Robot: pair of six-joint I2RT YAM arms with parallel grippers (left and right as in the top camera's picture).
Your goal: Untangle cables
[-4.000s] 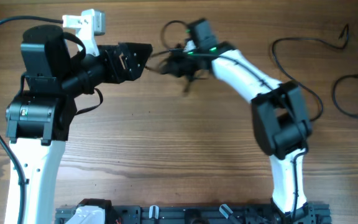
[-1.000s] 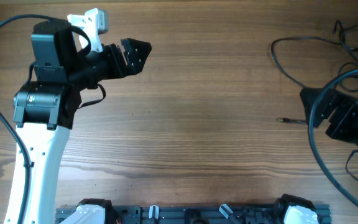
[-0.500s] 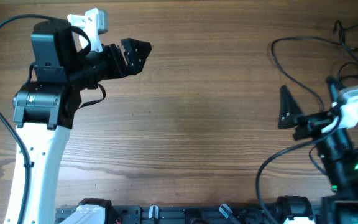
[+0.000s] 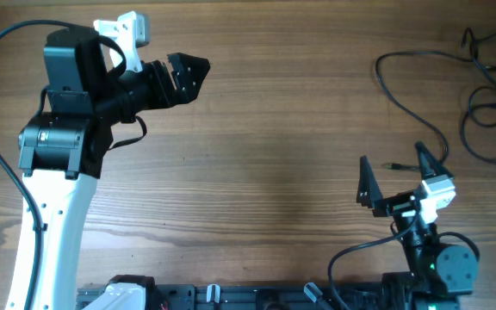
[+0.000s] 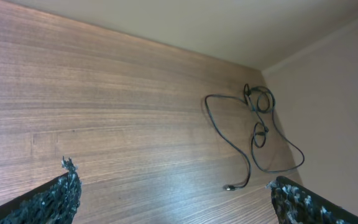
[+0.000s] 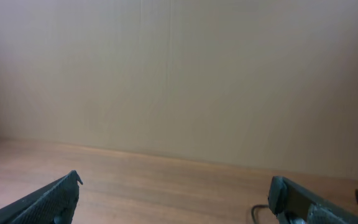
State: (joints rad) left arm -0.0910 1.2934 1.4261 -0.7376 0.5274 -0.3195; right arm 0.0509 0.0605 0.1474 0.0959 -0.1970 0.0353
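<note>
The right hand (image 4: 391,153) has pulled back, spread wide and empty. Thin black looping cables (image 4: 379,73) stretch away ahead of it across the wooden tabletop (image 4: 274,172).

counter (image 4: 274,155): brown wood with visible grain, smooth, faint sheen. cables (image 4: 377,69): thin black cord, smooth matt sheath. left end effector (image 5: 176,193) pads (image 5: 55,196): dark, rough, pitted; left arm (image 4: 50,224) shells of glossy white and matt black plastic.
</note>
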